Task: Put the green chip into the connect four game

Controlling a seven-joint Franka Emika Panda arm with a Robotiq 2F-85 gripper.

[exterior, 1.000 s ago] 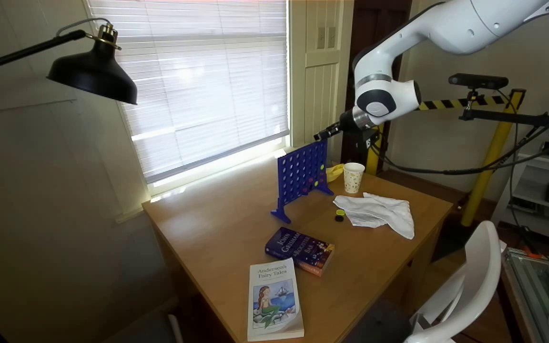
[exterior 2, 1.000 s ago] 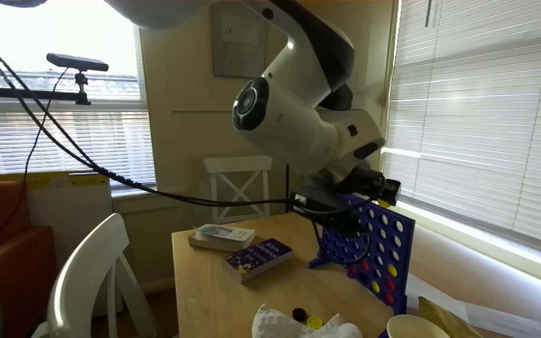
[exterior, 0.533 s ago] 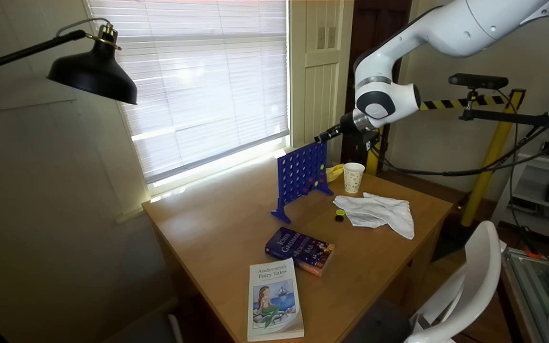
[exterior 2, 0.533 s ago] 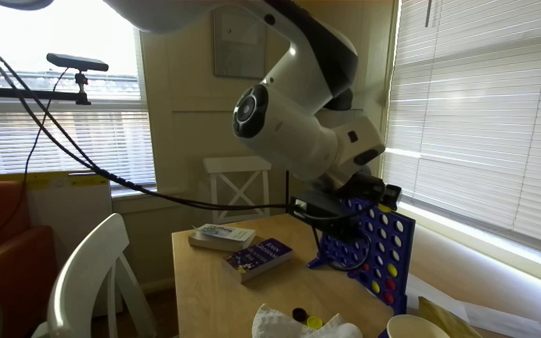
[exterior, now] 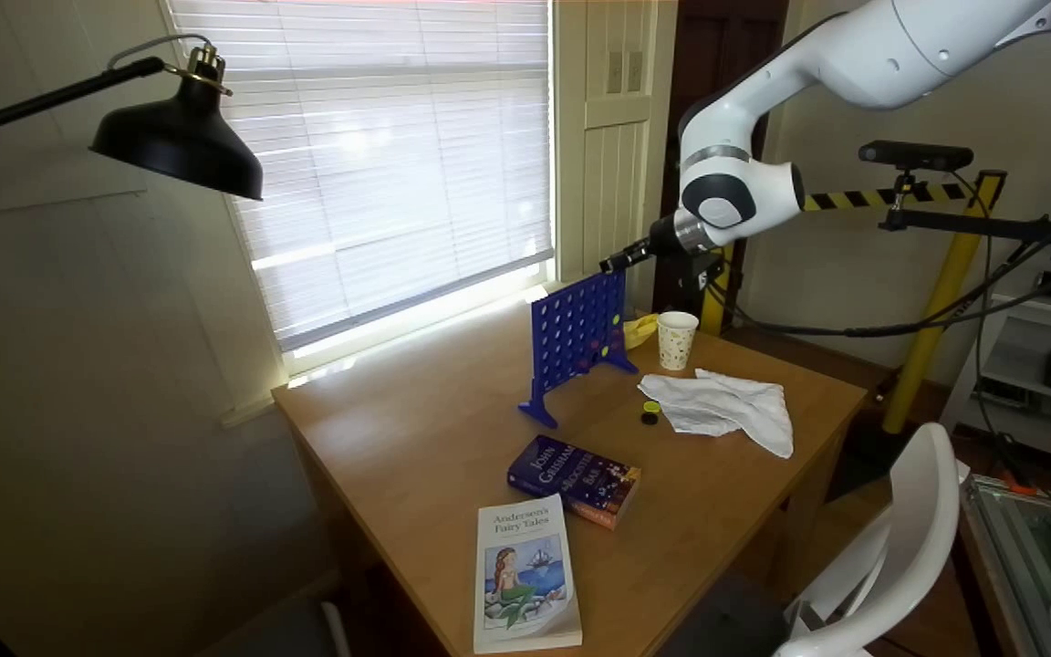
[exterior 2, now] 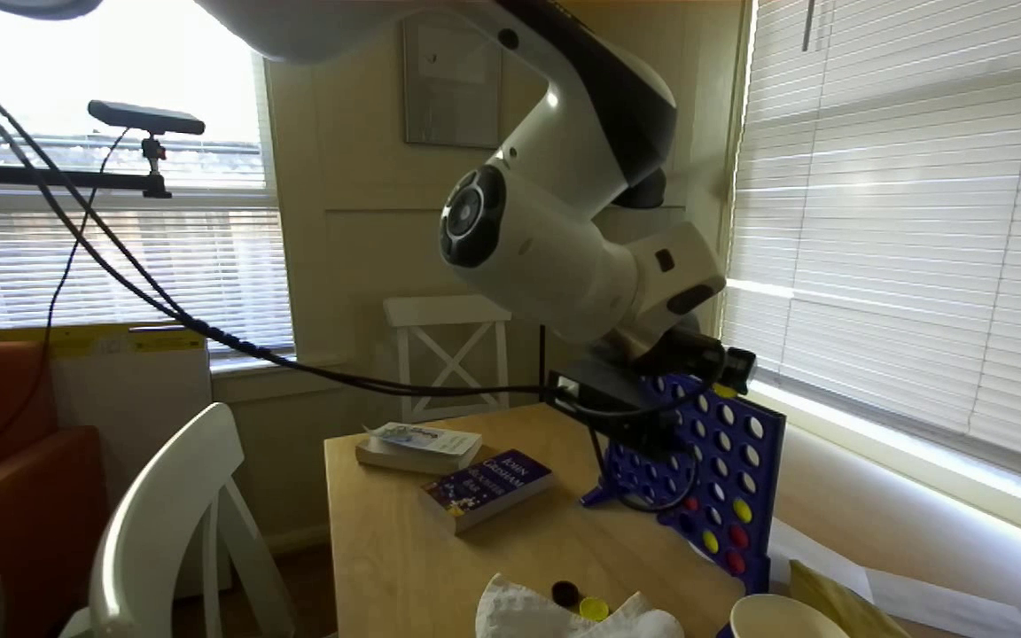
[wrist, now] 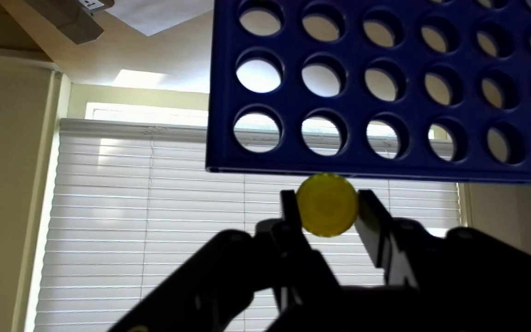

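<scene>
Yellow chip (wrist: 327, 205) at blue board's (wrist: 353, 109) top

On the wooden table (exterior: 416, 420), a blue board (wrist: 414, 109) is stood upright on its feet. Near one foot, a cup (exterior: 677, 341) is placed, just beside a yellow item (exterior: 640, 332) whose kind cannot be told. A creased white cloth (exterior: 726, 406) is spread, with a yellow chip (exterior 2: 594, 609) and a black chip (exterior 2: 565, 594) laid side by side at its edge. A purple book (exterior: 571, 479) and a white book (exterior: 527, 575) are laid face up, close together. Paper (exterior 2: 945, 604) is laid beyond the board in an exterior view.
</scene>
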